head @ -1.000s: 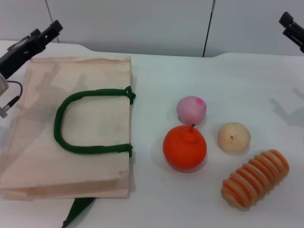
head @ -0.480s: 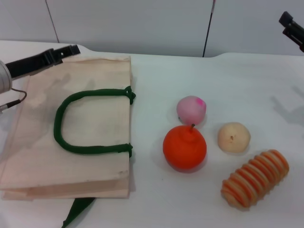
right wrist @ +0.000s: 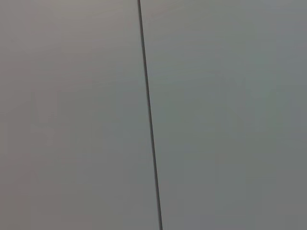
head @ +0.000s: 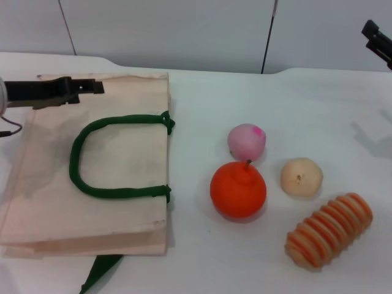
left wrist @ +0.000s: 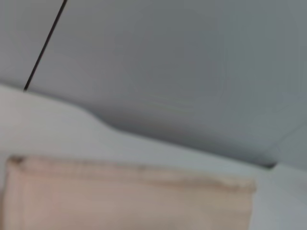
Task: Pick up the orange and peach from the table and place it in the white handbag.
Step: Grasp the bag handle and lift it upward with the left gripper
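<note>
Tan fruit (head: 301, 177) (dimpled) beside orange (head: 238, 190)

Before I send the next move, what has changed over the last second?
The left gripper has swung in from the table's far left edge and now lies level over the far edge of the white handbag, holding nothing. The right gripper stays parked at far right. The orange, the peach and the bag have not moved.

By my left gripper (head: 92, 86), the handbag (head: 122, 159) looks matt, woven cloth with thick corded handles (head: 98, 191); farther off, the orange (head: 238, 189) looks smooth, faintly glossy.
</note>
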Motion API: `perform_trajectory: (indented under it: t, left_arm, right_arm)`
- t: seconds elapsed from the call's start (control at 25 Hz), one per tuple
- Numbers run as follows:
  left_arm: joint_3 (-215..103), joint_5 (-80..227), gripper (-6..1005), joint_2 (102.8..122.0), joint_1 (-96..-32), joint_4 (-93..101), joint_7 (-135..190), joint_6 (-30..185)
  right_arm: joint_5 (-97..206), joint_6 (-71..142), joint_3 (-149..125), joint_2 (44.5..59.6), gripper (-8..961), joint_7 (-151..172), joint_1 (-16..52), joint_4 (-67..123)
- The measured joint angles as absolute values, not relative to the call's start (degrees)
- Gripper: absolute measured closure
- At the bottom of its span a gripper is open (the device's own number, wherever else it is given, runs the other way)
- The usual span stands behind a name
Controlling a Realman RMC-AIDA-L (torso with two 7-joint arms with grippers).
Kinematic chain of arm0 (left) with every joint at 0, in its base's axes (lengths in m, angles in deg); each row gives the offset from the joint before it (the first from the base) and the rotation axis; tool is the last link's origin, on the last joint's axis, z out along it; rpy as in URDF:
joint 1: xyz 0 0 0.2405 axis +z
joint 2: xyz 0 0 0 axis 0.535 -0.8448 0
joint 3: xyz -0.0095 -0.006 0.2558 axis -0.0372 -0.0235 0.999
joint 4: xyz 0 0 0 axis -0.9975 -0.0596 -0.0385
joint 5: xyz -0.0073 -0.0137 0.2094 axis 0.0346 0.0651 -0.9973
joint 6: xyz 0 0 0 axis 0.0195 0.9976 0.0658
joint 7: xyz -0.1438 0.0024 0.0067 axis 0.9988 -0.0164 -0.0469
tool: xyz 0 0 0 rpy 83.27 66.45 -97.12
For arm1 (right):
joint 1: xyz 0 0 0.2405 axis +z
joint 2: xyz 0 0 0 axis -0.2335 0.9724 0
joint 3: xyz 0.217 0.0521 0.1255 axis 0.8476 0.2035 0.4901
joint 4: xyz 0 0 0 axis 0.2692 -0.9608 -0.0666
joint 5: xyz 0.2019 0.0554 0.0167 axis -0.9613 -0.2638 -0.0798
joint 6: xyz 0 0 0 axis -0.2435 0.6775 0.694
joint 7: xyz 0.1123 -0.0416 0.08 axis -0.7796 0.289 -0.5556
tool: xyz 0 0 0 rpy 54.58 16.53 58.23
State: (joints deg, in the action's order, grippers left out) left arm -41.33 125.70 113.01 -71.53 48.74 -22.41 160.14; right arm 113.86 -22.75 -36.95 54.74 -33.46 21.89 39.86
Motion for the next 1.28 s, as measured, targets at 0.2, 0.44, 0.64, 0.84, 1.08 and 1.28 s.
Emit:
perform_trajectory:
  t: [0.2,0.44,0.64,0.84,1.08,1.28]
  left_arm:
    - [-39.04,116.92,215,112.30,-72.17,52.82,-13.99,164.38]
    - [-37.01,110.31,217,112.46,-73.77,52.95,-11.10,165.07]
    - [-34.19,109.57,219,112.79,-74.05,52.67,-11.26,164.52]
    - [-33.56,110.05,221,112.53,-74.62,49.52,-12.49,163.33]
    - [-33.48,109.66,223,112.42,-75.76,46.28,-13.89,161.57]
    - [-33.34,108.39,225,112.41,-76.19,45.43,-13.87,160.83]
  right_arm:
    - [113.86,-22.69,-36.87,54.74,105,-33.21,21.87,39.86]
    - [113.86,-21.94,-36.48,54.74,105,-33.18,21.85,39.86]
    - [113.86,-20.44,-36.69,54.74,106,-33.18,21.95,39.86]
    - [113.86,-20.37,-36.49,54.79,106,-33.18,21.98,39.86]
    - [113.86,-20.35,-36.46,54.83,106,-33.18,22.07,39.86]
    - [113.80,-20.37,-36.45,54.87,106,-33.18,22.09,39.77]
